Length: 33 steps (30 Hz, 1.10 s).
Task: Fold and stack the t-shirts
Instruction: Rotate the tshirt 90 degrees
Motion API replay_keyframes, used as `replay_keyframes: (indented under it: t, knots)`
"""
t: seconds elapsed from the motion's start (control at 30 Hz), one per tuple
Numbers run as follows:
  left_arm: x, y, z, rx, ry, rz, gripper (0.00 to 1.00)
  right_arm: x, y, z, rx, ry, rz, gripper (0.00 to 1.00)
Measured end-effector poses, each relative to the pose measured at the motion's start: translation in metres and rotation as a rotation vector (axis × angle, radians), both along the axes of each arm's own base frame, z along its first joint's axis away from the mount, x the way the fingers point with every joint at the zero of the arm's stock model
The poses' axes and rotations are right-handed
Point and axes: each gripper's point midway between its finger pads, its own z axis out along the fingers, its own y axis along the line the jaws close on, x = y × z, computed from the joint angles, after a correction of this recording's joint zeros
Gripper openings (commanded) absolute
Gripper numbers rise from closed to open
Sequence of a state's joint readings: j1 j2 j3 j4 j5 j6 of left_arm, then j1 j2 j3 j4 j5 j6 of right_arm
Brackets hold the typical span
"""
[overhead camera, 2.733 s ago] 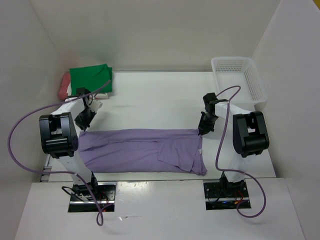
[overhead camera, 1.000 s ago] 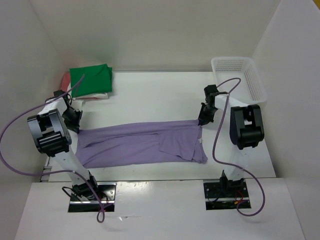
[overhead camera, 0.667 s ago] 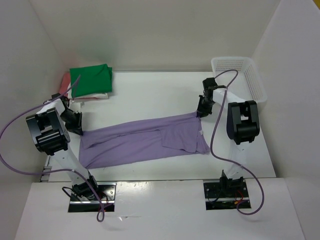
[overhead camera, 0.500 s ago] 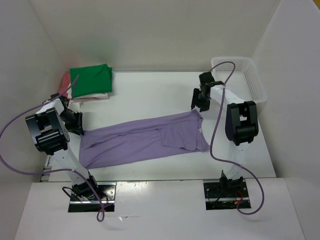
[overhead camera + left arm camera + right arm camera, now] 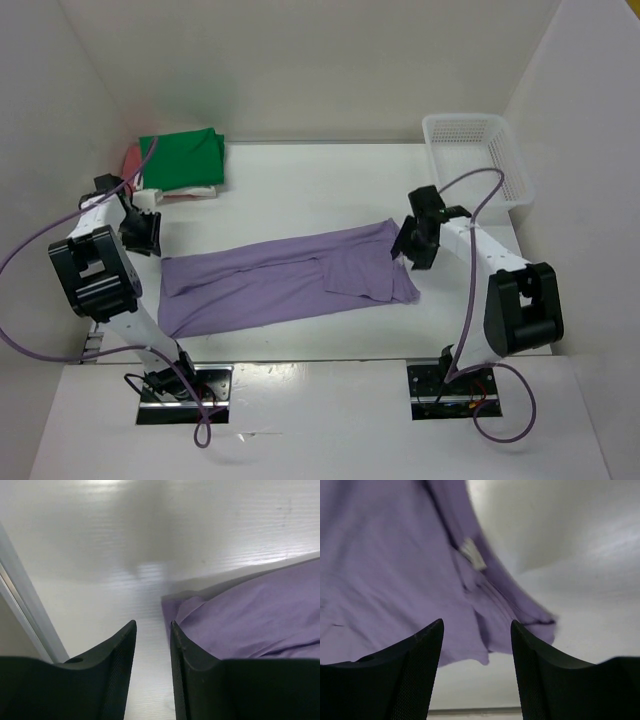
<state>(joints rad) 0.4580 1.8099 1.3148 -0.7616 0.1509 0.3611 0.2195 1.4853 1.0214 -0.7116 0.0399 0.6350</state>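
**Lavender shirt lay flat between two parted pincers**

White walls closed in a white worktop [image 5: 300, 190] on three sides. We saw the lavender-purple t-shirt [image 5: 280, 280] spread across its middle as a long band. The band ran from the left side towards the right and rose slightly at the right end, where a flap was folded over it.

The left pincer [image 5: 138, 230] sat just off the shirt's left end. In the left wrist view its fingers [image 5: 117, 655] stood a little apart, with only bare worktop in the gap and the cloth's corner just beside them. The right pincer [image 5: 414, 246] hung at the shirt's right edge. In the right wrist view its fingers [image 5: 420, 660] stood well apart and gripped nothing, with purple cloth and a small white label [image 5: 470, 550] below them.

In the far left corner we noted the green t-shirt [image 5: 182, 158] folded on top of the cream-white t-shirt [image 5: 196, 190]. The salmon-red t-shirt [image 5: 131, 160] peeked out at their left. A white mesh basket [image 5: 515, 180] stood in the far right corner, well apart from the shirts.
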Motion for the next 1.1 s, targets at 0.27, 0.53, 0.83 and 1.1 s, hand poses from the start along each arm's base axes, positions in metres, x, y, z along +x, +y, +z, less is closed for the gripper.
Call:
replay_keyframes:
  t: [0.27,0.53,0.83,1.1]
  knots:
    - [0.025,-0.026,0.008,0.062,-0.049,-0.137,0.51,-0.066,0.006,-0.045,0.098,0.202,-0.171,0.66]
    - [0.023,-0.025,-0.015,0.139,-0.015,-0.211,0.45,-0.085,0.011,-0.058,0.149,0.245,-0.253,0.58]
    - [-0.001,-0.005,-0.037,0.175,0.062,-0.195,0.45,-0.034,0.020,-0.068,0.108,0.321,-0.198,0.00]
    - [-0.040,0.007,-0.039,0.173,0.150,-0.154,0.47,0.150,0.063,-0.054,0.003,0.064,-0.001,0.07]
